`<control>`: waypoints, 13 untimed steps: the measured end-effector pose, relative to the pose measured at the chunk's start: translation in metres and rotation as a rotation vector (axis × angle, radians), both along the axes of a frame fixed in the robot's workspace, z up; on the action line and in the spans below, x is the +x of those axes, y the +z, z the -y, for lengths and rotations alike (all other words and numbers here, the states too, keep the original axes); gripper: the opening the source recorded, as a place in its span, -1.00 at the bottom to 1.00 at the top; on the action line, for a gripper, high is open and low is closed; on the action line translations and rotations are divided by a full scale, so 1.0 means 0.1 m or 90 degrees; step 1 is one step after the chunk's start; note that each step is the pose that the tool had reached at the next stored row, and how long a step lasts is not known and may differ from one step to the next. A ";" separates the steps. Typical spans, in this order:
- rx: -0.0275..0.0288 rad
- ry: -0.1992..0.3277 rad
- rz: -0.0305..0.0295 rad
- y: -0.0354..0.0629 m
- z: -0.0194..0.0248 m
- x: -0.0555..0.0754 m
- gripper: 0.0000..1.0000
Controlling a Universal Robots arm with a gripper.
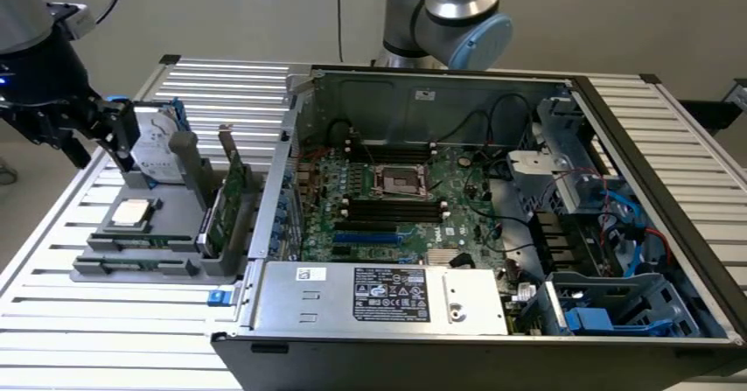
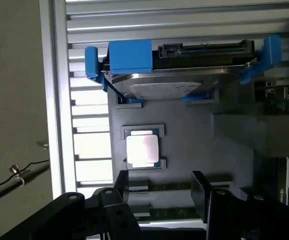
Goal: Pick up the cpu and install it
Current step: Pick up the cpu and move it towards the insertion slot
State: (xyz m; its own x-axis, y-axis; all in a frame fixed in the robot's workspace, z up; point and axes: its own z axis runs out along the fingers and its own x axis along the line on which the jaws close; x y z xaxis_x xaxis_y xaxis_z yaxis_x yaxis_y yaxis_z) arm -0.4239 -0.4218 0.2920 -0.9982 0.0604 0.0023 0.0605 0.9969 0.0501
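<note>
- We see the open computer case [image 1: 467, 365] filling the exterior view's centre and right, with its socket frame [image 1: 396, 181] at mid-frame.
- The grey tray [image 1: 175, 200] sits at left, with the hard drive [image 1: 156, 142] upright on it.
- The gripper [image 1: 103, 150] hangs at upper left, fingers spread wide, holding nothing.
- The cpu [image 1: 132, 213] lies flat in the tray at left, apart from the fingers.
</note>
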 end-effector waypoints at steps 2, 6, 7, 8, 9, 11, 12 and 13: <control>0.0000 0.002 0.0000 -0.038 -0.001 0.00 0.23; 0.0000 0.007 0.0000 -0.109 -0.001 0.00 0.23; 0.0000 0.008 0.0000 -0.129 -0.002 0.00 0.23; 0.0000 0.010 0.0000 -0.147 -0.001 0.00 0.23; 0.0000 0.013 0.0000 -0.164 -0.001 0.00 0.23; 0.0000 0.020 0.0000 -0.200 -0.001 0.00 0.23; 0.0000 0.024 -0.0001 -0.218 -0.001 -0.01 0.23; 0.0000 0.027 0.0000 -0.236 -0.002 -0.01 0.23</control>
